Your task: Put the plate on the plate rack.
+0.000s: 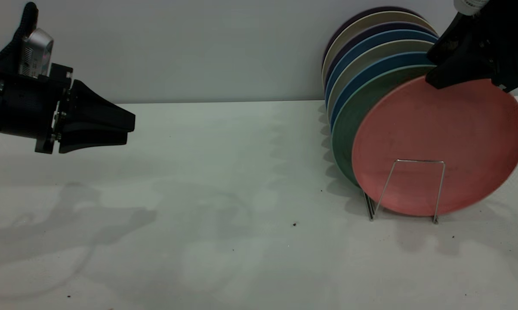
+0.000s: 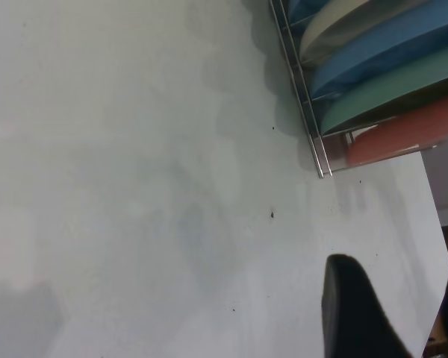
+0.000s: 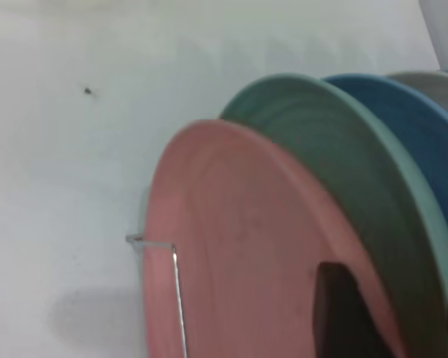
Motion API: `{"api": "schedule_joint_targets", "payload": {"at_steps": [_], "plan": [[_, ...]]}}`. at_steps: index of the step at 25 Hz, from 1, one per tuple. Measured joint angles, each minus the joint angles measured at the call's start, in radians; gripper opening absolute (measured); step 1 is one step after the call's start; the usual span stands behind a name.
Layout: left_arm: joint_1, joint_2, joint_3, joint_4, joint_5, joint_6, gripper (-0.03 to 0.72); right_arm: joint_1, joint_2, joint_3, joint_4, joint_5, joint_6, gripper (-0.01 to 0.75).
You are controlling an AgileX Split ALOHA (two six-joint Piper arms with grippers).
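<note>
Plate [image 1: 435,142] standing in plate rack [image 1: 414,189], nearly done.
Right gripper [image 1: 465,73] fingers pinch its top rim, release left; left gripper [image 1: 112,127] parked, fingers half open.

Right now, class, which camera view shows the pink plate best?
The exterior view: the whole plate stands in the plate rack. The right wrist view shows part of its face, the left wrist view only its edge.

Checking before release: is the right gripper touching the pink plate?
Touching. The exterior view shows the right gripper overlapping the pink plate's top rim; the right wrist view shows a finger against its face.
</note>
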Motion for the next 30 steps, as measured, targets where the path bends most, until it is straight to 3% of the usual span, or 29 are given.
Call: {"api": "schedule_joint_targets", "payload": {"at_steps": [5,11,14,17,20,24,30], "plan": [[0.000,0.000,0.000,0.000,-0.001,0.000,0.334,0.000,0.000,-0.001,0.022,0.034,0.019,0.387],[0.000,0.000,0.000,0.000,-0.002,-0.001,0.334,0.000,0.000,-0.001,0.092,0.154,0.141,0.388],[0.000,0.000,-0.002,0.002,-0.032,-0.039,0.334,0.000,-0.017,-0.001,0.138,0.228,0.313,0.388],[0.007,-0.005,-0.016,0.050,-0.100,-0.121,0.334,0.000,-0.058,-0.001,0.148,0.238,0.645,0.388],[0.020,-0.037,-0.052,0.220,-0.185,-0.272,0.334,0.000,-0.101,-0.002,0.070,0.247,1.025,0.388],[0.020,-0.121,-0.103,0.576,-0.232,-0.564,0.334,0.000,-0.126,-0.002,-0.139,0.297,1.393,0.388],[0.020,-0.251,-0.139,1.136,-0.132,-1.071,0.334,0.000,-0.164,-0.002,-0.492,0.406,1.698,0.388]]}}
